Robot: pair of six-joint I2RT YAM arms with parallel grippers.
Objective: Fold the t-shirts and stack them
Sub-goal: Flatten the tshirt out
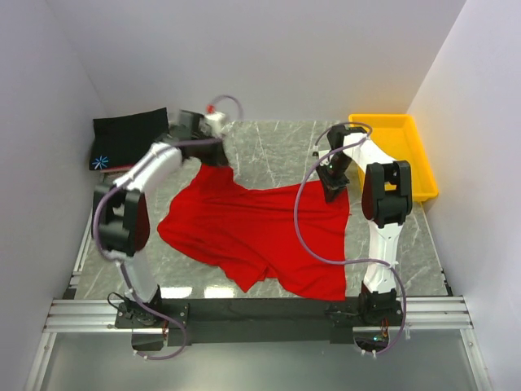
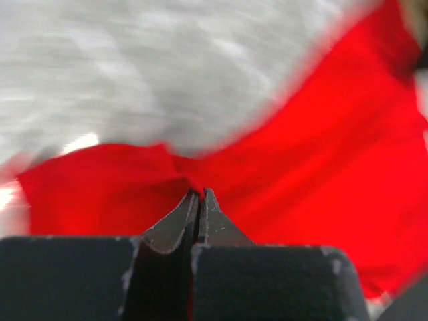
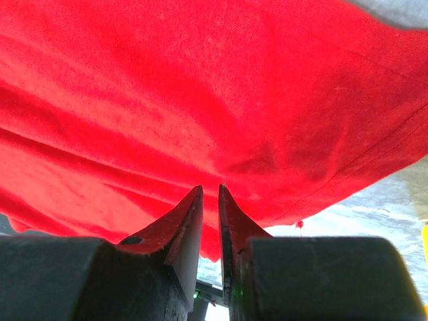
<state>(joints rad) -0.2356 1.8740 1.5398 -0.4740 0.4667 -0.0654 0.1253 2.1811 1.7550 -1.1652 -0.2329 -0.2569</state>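
red t-shirt (image 1: 252, 232) lies rumpled in the middle of the surface (image 1: 277, 151). my left jaws are clenched on its far left corner; my right jaws are empty just over its far right edge. i think i'm spreading it flat. next, i'd open my left jaws and let go of the shirt.

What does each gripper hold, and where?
Only the left gripper holds the red t-shirt: it pinches a fold at its far left corner, the right gripper holds nothing.
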